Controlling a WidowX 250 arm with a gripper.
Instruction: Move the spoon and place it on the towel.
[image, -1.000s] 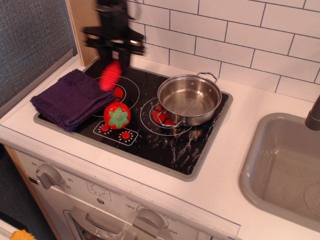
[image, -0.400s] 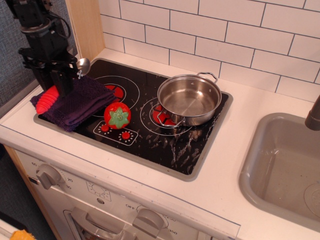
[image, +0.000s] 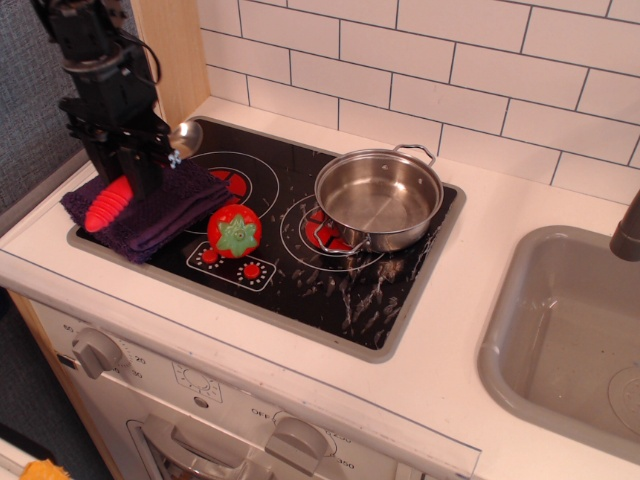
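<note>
The spoon has a ribbed red handle (image: 108, 205) and a small silver bowl (image: 185, 133). It lies slanted across my black gripper (image: 140, 178), which is shut on its middle. The handle end rests on or just above the left part of the dark purple towel (image: 165, 205). The bowl end sticks up to the right, over the towel's back edge. The towel lies on the left end of the black cooktop (image: 330, 285). My gripper stands upright over the towel and hides its back middle.
A red tomato toy (image: 234, 231) sits just right of the towel. A steel pot (image: 380, 197) stands on the right burner. A grey sink (image: 570, 335) is at the far right. A wooden panel (image: 170, 50) and a tiled wall rise behind.
My gripper carried the spoon from above the back left burner leftward and down to the towel. In the last half second it shifted slightly right, and the red handle now lies further onto the towel.
</note>
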